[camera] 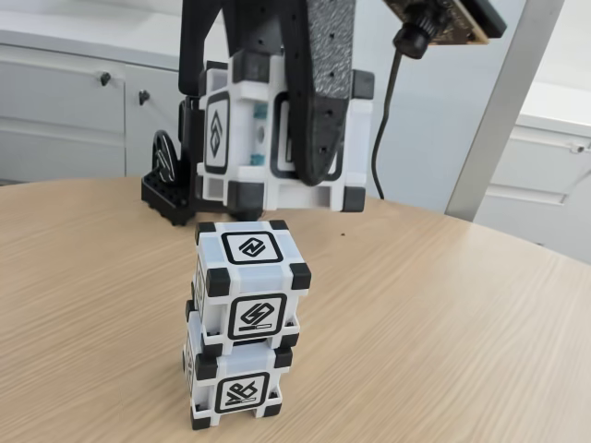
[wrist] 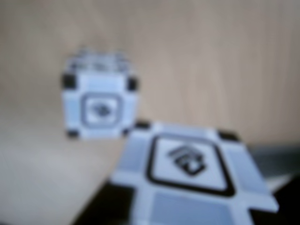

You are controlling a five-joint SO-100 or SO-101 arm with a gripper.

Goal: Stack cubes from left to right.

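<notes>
White cabinets (camera: 65, 111) behind wooden tabletop (camera: 443, 332) | gripper (camera: 309, 175) clamps third cube (camera: 277, 138) | two-cube stack (camera: 245, 323) at 6 o'clock beneath, apart.

Third cube (camera: 277, 138) above two stacked cubes (camera: 245, 323).
</notes>
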